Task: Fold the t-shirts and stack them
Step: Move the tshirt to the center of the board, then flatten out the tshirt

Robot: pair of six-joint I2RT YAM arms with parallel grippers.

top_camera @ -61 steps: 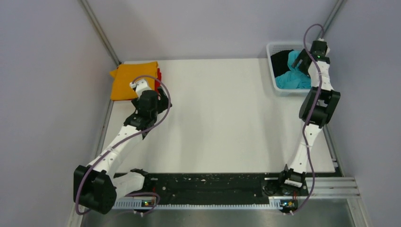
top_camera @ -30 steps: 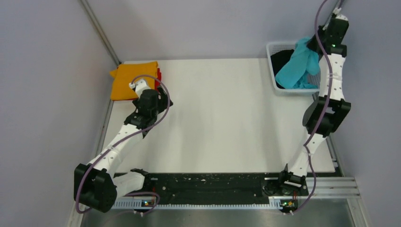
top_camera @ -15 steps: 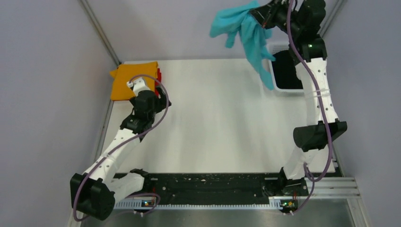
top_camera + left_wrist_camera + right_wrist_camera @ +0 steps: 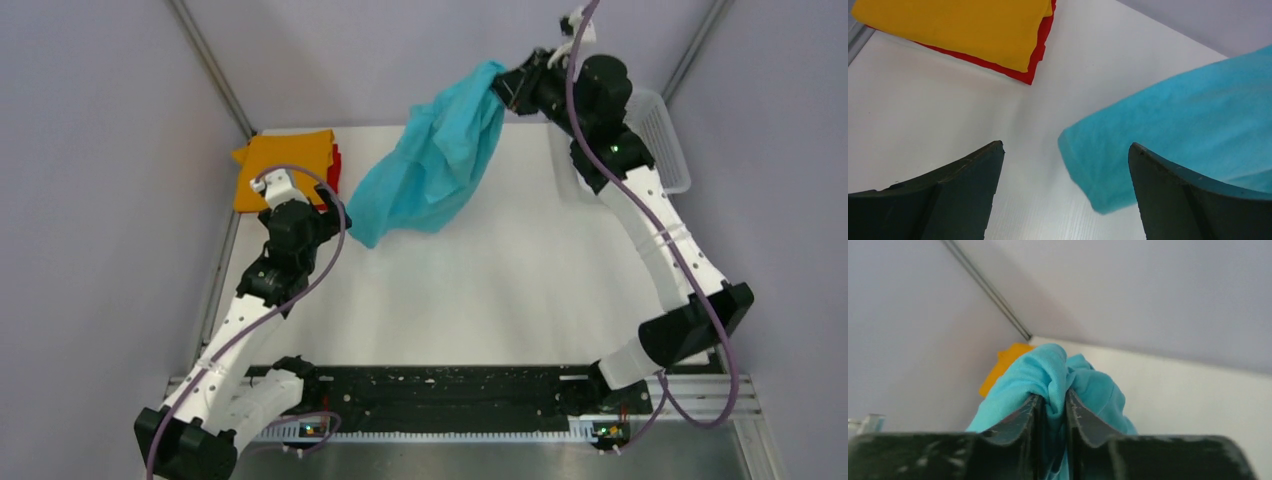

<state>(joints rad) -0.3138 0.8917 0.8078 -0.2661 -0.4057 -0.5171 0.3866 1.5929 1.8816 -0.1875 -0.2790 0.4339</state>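
Note:
A turquoise-blue t-shirt (image 4: 430, 170) hangs in the air over the back middle of the table, its lower end trailing toward the left. My right gripper (image 4: 505, 88) is shut on its top bunch; in the right wrist view the cloth (image 4: 1033, 372) is pinched between the jaws of that gripper (image 4: 1053, 397). A folded orange t-shirt (image 4: 280, 170) lies on a red one (image 4: 335, 160) at the back left corner. My left gripper (image 4: 325, 215) stands open and empty beside that stack. Between its fingers (image 4: 1065, 145) the turquoise hem (image 4: 1188, 130) hangs just ahead.
A white mesh basket (image 4: 665, 130) stands at the back right, partly behind my right arm. The white table (image 4: 480, 290) ends at metal rails left and right. Grey walls close in the back. The orange (image 4: 963, 25) and red (image 4: 1035, 55) stack lies right beside my left gripper.
My right gripper has lifted the turquoise t-shirt out of the basket and swung it left and high over the table. The left arm has shifted slightly.

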